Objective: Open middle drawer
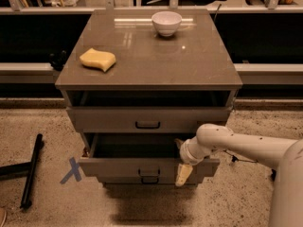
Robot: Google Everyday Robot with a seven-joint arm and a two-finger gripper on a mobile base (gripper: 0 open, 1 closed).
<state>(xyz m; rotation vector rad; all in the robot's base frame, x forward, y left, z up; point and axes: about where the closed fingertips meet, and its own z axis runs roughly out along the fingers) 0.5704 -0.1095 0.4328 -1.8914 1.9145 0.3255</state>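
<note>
Three drawers sit stacked under the counter (189, 65), and I see them from the front and above. The middle drawer (118, 166) stands open: its front sits well forward of the top drawer (104, 119), and its dark inside shows behind it. Its small black handle (149, 171) sits at the centre of the front, with nothing on it. Only a thin strip of the bottom drawer (118, 179) shows below, shut or close to it.

My gripper (182, 167) is at the right half of the open drawer, against the top edge of the drawer front and well to the right of the handle. It is parted wide, and does not grip the front. The white arm (246, 148) reaches in from the right, below the level of the counter's front edge.

On the counter, a yellow sponge (97, 59) lies near the left edge, about halfway back. A white bowl (166, 22) stands upright near the back edge, close to centre. The two are well apart.

On the floor (47, 207), a blue tape cross (72, 170) lies just left of the open drawer's left corner. A black pole (31, 171) lies further left.
</note>
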